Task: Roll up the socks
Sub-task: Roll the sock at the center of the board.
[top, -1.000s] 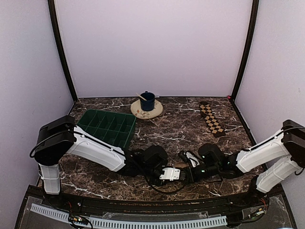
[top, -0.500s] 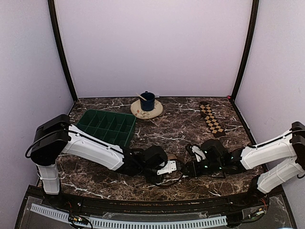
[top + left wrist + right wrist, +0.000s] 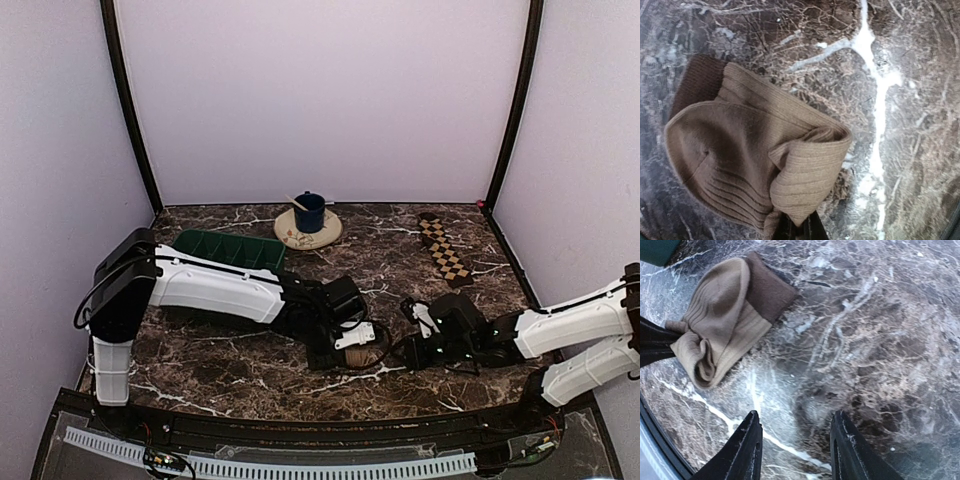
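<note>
**Tan sock bunched in the left hand**

The tan sock point(image 3: 740, 150) lies in a loose bundle on the marble desk point(image 3: 380, 275), near the front middle, with its darker cuff showing at one end. The left hand point(image 3: 797, 227) is closed tight on a fold of it. The right hand point(image 3: 795, 420) hovers just beside it, fingers partly apart and holding nothing. The checkered strip point(image 3: 444, 249) lies flat and straight at the far right. A green tray point(image 3: 225, 250) sits at the left. A blue cup point(image 3: 309, 211) stands on a plate point(image 3: 292, 237) at the back.
</note>
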`<action>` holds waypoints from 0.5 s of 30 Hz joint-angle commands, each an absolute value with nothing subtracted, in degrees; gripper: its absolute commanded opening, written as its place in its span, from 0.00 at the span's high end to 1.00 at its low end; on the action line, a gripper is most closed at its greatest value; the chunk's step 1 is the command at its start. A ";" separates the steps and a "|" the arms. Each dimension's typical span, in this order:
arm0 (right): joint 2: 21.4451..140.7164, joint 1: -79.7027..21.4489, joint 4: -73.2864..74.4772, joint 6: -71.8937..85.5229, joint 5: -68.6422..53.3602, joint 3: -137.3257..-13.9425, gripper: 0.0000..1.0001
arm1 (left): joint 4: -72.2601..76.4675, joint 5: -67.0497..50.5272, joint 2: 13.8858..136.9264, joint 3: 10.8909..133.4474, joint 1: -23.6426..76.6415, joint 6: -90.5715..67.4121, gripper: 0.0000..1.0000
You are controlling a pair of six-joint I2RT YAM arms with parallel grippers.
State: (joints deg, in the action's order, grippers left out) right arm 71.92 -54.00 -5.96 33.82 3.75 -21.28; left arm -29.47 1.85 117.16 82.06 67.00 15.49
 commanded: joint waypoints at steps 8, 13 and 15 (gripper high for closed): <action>69.99 -60.08 -5.76 29.84 10.52 -20.61 0.57 | -46.14 -29.19 125.09 91.69 60.85 18.40 1.00; 71.40 -65.34 -4.53 27.21 14.70 -22.64 0.57 | -49.23 -32.58 127.85 95.96 59.58 19.78 1.00; 72.10 -67.37 -4.18 26.15 16.38 -23.36 0.57 | -50.39 -32.66 128.85 97.45 59.21 20.17 1.00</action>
State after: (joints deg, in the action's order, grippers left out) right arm 70.96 -63.96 -5.02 29.15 11.49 -21.08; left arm -43.68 -28.29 126.30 95.46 59.57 18.22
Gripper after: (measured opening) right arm 0.428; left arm 0.042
